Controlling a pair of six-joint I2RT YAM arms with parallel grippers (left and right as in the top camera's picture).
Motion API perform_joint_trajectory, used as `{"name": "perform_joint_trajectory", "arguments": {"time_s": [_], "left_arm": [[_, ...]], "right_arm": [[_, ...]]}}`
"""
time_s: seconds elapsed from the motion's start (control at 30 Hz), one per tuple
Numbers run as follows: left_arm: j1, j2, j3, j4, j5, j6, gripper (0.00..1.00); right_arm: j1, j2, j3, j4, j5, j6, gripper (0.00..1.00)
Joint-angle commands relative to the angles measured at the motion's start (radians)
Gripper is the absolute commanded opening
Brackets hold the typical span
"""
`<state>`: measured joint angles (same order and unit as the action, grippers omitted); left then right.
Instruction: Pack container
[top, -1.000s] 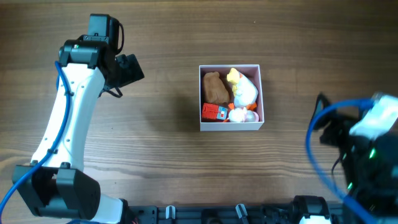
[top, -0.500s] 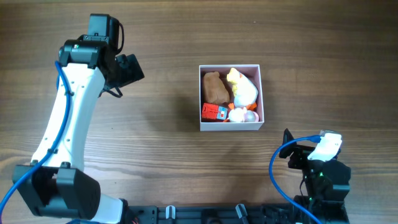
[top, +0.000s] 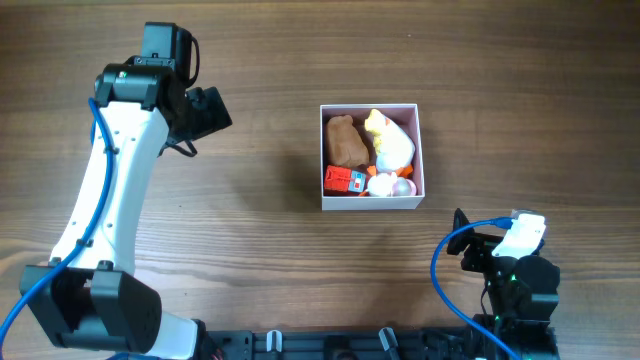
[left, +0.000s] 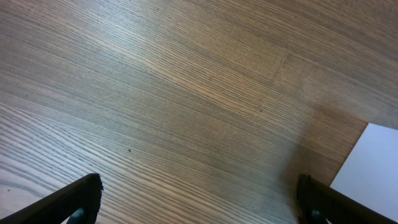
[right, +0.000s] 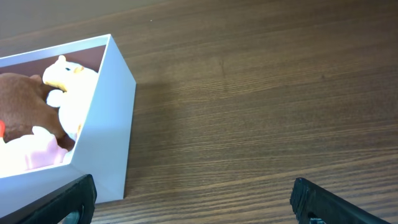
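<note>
The container, a square white box with a pale pink inside, sits right of the table's middle. It holds a brown plush, a yellow-white plush, a red-orange toy and a pale pink and white animal toy. My left gripper hovers far to its left, open and empty; a white corner of the container shows at the edge of the left wrist view. My right gripper is low at the front right, open and empty. The container's wall lies ahead of it to the left.
The wooden tabletop surrounds the container. The left arm's white link slants over the left side. The right arm's base and blue cable sit at the front right edge.
My right arm has drawn in from the right edge to the front right and settled low there. The left arm and the container have not moved.
</note>
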<state>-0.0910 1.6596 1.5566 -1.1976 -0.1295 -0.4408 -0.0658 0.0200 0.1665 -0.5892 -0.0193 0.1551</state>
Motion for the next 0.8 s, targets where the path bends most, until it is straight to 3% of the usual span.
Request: {"name": "perform_joint_trajectory", "arguments": {"time_s": [0.0, 0.1, 0.2, 0.27, 0.47, 0.6, 0.77], "left_arm": [[0.002, -0.011, -0.002, 0.004, 0.005, -0.016, 1.0], [-0.052, -0.093, -0.002, 0.004, 0.005, -0.016, 1.0], [-0.14, -0.262, -0.012, -0.005, -0.094, 0.048, 1.0], [-0.169, -0.418, -0.081, 0.067, -0.113, 0.06, 1.0], [-0.097, -0.879, -0.565, 0.362, -0.042, 0.146, 1.0], [-0.018, -1.227, -0.998, 0.605, 0.019, 0.145, 1.0], [-0.015, -1.463, -1.286, 0.69, 0.053, 0.142, 1.0]], "right_arm": [[0.005, -0.013, -0.01, 0.002, -0.012, 0.003, 1.0], [0.005, -0.013, -0.01, 0.002, -0.012, 0.003, 1.0], [0.005, -0.013, -0.01, 0.002, -0.012, 0.003, 1.0], [0.005, -0.013, -0.01, 0.002, -0.012, 0.003, 1.0], [0.005, -0.013, -0.01, 0.002, -0.012, 0.003, 1.0], [0.005, -0.013, -0.01, 0.002, -0.012, 0.003, 1.0], [0.005, -0.013, -0.01, 0.002, -0.012, 0.002, 1.0]]}}
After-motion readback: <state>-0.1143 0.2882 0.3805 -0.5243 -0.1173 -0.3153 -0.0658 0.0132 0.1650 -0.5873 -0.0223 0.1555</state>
